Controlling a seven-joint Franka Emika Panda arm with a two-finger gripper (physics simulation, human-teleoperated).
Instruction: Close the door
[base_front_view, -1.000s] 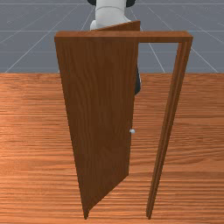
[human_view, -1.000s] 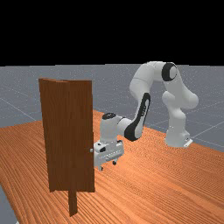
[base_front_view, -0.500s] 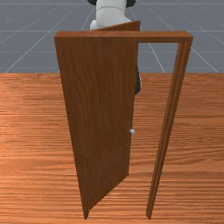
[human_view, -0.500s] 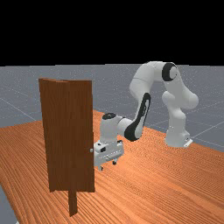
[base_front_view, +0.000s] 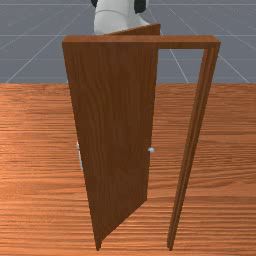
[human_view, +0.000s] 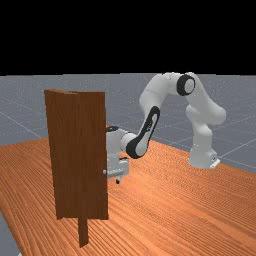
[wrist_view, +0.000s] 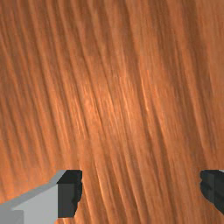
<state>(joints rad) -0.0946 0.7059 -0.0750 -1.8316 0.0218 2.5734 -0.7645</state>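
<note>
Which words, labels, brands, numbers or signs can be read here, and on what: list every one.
Readable text: none.
Arm: small marks on its forearm in the far view, possibly lettering, too small to read.
Door, door frame and table: no writing that I can see, only wood grain.
Gripper: nothing I can read.

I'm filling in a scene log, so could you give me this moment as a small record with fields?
door: open, swung toward the arm
hinge side: front view's left
knob: near the door's free edge
frame: upright on the table
end effector: open, holding nothing; partly behind the door in the far view
task status: door not yet closed
</note>
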